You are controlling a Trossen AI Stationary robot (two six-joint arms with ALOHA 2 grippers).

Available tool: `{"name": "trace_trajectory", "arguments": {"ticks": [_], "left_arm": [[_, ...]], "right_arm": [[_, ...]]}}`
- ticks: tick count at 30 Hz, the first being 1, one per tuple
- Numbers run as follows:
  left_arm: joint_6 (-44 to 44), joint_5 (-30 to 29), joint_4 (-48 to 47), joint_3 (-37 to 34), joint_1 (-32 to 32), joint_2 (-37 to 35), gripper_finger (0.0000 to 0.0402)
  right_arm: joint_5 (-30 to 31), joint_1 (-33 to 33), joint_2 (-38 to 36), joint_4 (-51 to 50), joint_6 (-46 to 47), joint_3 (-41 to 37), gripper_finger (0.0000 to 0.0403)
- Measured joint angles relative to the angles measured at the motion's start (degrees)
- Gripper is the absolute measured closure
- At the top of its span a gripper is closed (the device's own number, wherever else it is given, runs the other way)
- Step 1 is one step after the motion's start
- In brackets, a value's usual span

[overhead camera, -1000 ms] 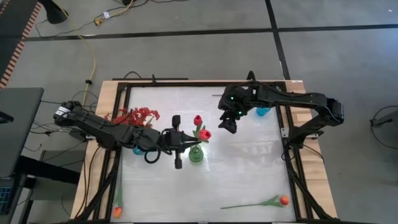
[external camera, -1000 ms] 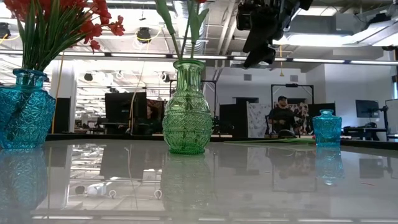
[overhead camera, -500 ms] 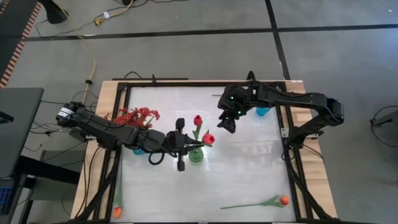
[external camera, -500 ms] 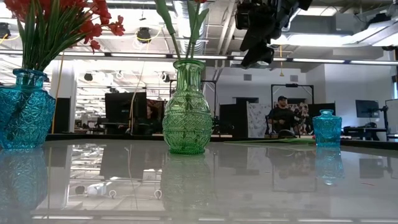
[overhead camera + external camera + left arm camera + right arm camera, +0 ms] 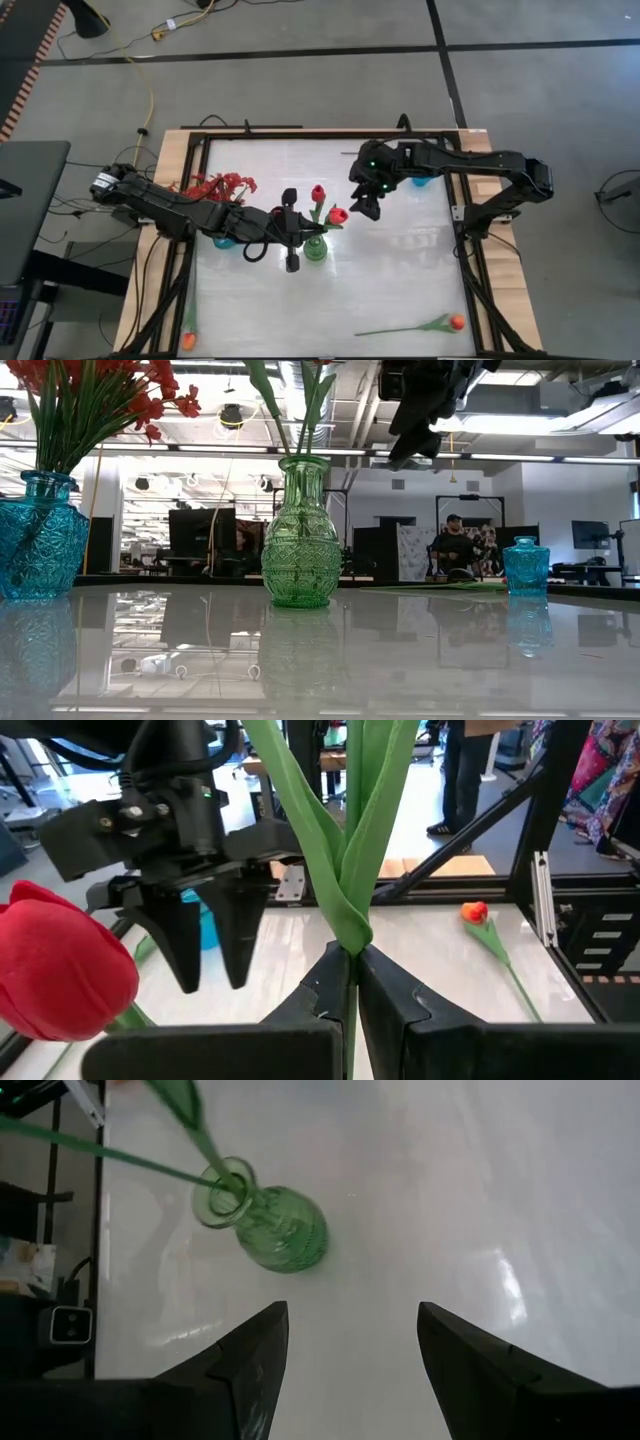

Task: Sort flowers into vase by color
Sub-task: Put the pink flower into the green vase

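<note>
Left gripper (image 5: 352,982) has its jaws pinching a red tulip's green stem (image 5: 350,840) just above the green vase (image 5: 315,249) near the worktop's centre, stem foot inside the vase mouth; the right gripper (image 5: 366,208), jaws spread and empty, hovers beside the blooms; an orange tulip (image 5: 452,322) lies near the worktop's front right corner.

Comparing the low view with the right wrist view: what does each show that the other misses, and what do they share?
Only the low view shows the large blue vase with its red spray, the small blue vase, and a person in the room behind. Only the right wrist view looks down into the vase's mouth. Both show the green vase holding green stems.
</note>
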Motion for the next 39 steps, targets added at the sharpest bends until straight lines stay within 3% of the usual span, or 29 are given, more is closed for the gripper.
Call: {"name": "trace_trajectory", "arguments": {"ticks": [11, 27, 39], "left_arm": [[-0.5, 0.6, 0.0, 0.0, 0.5, -0.2, 0.0401], [-0.6, 1.0, 0.0, 0.0, 0.7, -0.2, 0.0401], [-0.2, 2.5, -0.1, 0.0, 0.7, -0.2, 0.0401]], "right_arm": [[0.0, 4.1, -2.2, -4.8, 1.3, 0.0, 0.0153], [1.8, 12.5, -3.6, -2.9, 8.2, 0.0, 0.0153], [2.0, 14.7, -3.7, -2.5, 11.8, 0.0, 0.0154]]}}
